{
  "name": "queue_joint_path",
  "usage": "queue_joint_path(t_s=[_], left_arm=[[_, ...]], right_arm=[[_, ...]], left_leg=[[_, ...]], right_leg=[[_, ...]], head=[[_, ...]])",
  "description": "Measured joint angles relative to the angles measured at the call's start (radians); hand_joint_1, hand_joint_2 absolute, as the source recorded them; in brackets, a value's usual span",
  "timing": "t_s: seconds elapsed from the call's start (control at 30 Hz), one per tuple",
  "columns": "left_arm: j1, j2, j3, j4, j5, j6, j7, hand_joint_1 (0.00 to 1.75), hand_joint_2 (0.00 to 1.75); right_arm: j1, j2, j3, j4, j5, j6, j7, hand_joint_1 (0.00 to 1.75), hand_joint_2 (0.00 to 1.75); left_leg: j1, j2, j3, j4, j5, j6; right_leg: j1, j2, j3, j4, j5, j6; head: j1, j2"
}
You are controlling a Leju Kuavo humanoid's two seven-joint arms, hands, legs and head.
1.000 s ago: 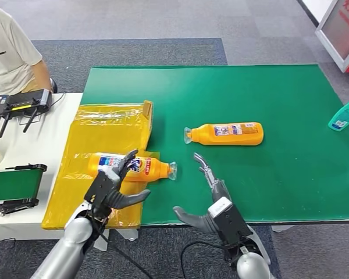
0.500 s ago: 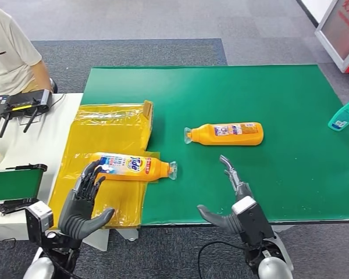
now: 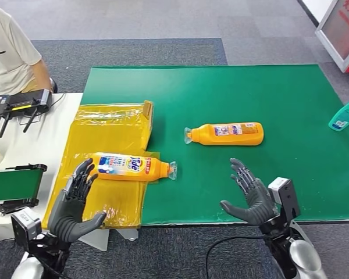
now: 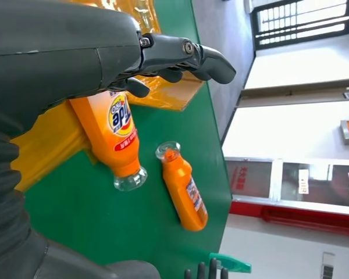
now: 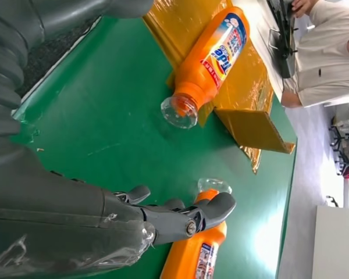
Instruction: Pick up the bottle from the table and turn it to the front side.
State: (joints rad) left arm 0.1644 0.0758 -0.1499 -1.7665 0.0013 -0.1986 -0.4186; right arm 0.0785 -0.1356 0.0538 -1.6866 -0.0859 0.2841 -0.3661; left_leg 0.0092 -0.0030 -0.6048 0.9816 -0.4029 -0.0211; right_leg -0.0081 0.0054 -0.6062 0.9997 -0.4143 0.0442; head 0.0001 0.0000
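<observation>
Both hands empty, fingers spread: left hand (image 3: 74, 203) just short of the Tide bottle (image 3: 131, 166), right hand (image 3: 252, 195) below the second orange bottle (image 3: 227, 133). Both are drawing back.

The robot's dark grey left hand (image 3: 74, 203) is low on the left side in the head view. Its fingers are spread apart and point up and forward. Its thick thumb (image 3: 93, 221) sticks out to the side. It holds nothing. The shiny silver left arm (image 3: 25, 268) comes up from below it.

The dark grey right hand (image 3: 252, 196) is low on the right side. Its fingers are spread too, and its thumb (image 3: 230, 207) points to the left. It is holding nothing as well. Its shiny silver right arm (image 3: 305, 257) bends in from the bottom corner. The 2 hands are well apart.
</observation>
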Motion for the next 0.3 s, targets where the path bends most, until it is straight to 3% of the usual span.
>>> queue_joint_path(t_s=[0.3], left_arm=[[-0.002,-0.006,0.019,-0.002,0.007,0.007,-0.004,0.00,1.75]], right_arm=[[0.021,0.001,-0.021,-0.007,0.021,-0.008,-0.011,0.00,1.75]], left_leg=[[0.000,0.000,0.000,0.000,0.000,0.000]], right_leg=[[0.000,0.000,0.000,0.000,0.000,0.000]], head=[[0.000,0.000]])
